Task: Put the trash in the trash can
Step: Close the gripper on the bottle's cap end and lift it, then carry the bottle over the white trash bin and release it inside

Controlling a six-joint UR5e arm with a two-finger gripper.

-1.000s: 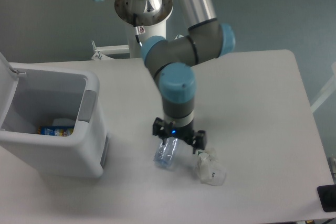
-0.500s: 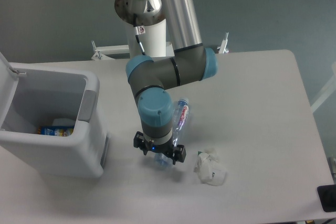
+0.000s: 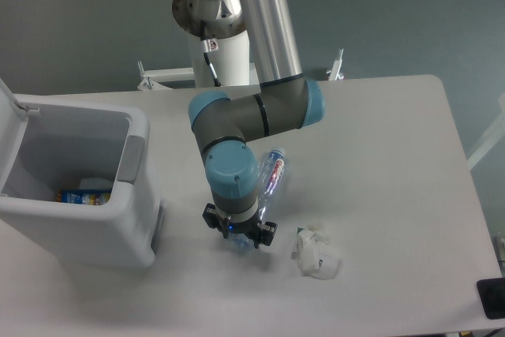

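Observation:
The crushed clear bottle [image 3: 271, 173], with a red-and-white label, lies on the white table, its lower end under my wrist. My gripper [image 3: 240, 235] points straight down over that lower end. Its black fingers [image 3: 210, 216] stand either side of the bottle, wider apart than it, so it looks open. The crumpled white paper wad [image 3: 317, 254] rests on the table just right of the gripper. At the left stands the white trash can [image 3: 95, 238], its lid raised at the far left edge and a grey panel on its right side.
Inside the can lie a blue-labelled packet [image 3: 83, 196] and something white. A black object [image 3: 491, 298] sits at the table's front right corner. The arm's base column [image 3: 221, 53] rises behind the table.
Over the second, the arm swung left from near the paper wad, uncovering the bottle's labelled half. In the last half second the gripper sank slightly over the bottle's lower end.

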